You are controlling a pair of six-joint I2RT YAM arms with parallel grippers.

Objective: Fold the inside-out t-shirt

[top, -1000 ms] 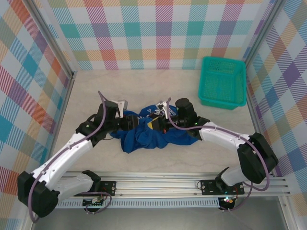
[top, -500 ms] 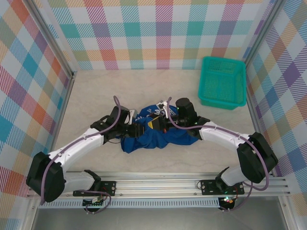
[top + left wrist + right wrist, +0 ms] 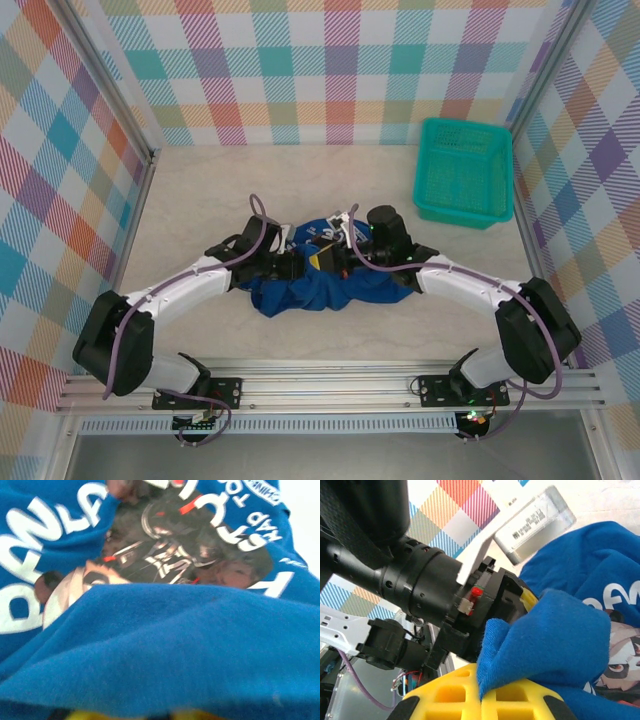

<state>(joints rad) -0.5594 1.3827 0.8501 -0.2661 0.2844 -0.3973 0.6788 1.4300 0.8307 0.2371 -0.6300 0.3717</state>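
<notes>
The royal-blue inside-out t-shirt [image 3: 300, 290] lies bunched up in the middle of the table, its print and white lettering [image 3: 175, 555] showing in the left wrist view. My left gripper [image 3: 298, 266] is pushed into the shirt's left side. A fold of blue fabric [image 3: 165, 645] drapes over its yellow fingertips [image 3: 200, 715], which sit close together on the cloth. My right gripper [image 3: 322, 260] meets it from the right. The yellow right fingers [image 3: 520, 702] are pinched on a thin fold of the shirt [image 3: 560, 640], with the left gripper's black body [image 3: 490, 595] just behind.
A teal mesh basket [image 3: 463, 170] stands at the back right, near the right wall. Checkered walls enclose the table on three sides. The metal rail [image 3: 330, 385] with both arm bases runs along the near edge.
My left arm has swung right and pushed its gripper into the shirt beside the right gripper, and its jaws have closed. The right arm has held still.
</notes>
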